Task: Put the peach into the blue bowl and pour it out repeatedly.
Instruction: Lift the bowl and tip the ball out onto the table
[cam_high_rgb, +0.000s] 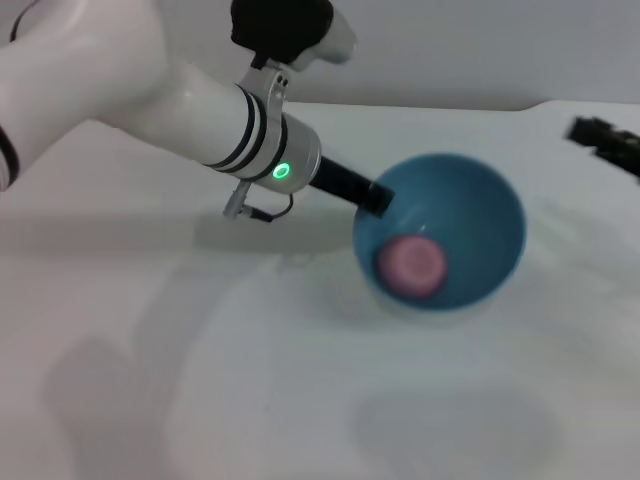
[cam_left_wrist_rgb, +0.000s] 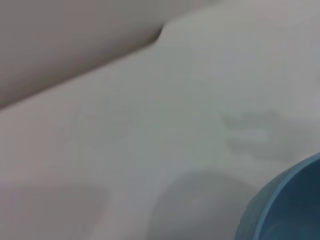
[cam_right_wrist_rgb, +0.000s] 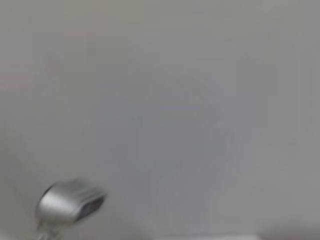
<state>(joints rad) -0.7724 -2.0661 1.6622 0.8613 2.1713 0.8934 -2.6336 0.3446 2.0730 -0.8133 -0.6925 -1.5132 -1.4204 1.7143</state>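
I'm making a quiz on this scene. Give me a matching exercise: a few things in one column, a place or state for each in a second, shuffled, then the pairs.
Things:
1. peach
2. blue bowl
3. left gripper
4. right gripper

Places or states:
A. at the far right edge of the head view, away from the bowl
B. clamped on the bowl's rim
C. lying inside the bowl
D. tilted, with its opening facing the camera

Pairs: 1-C, 2-D, 3-B, 4-A

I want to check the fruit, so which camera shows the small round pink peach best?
The head view: the small round pink peach lies inside the glossy light-blue bowl. The left wrist view shows only the bowl's rim, the right wrist view shows neither.
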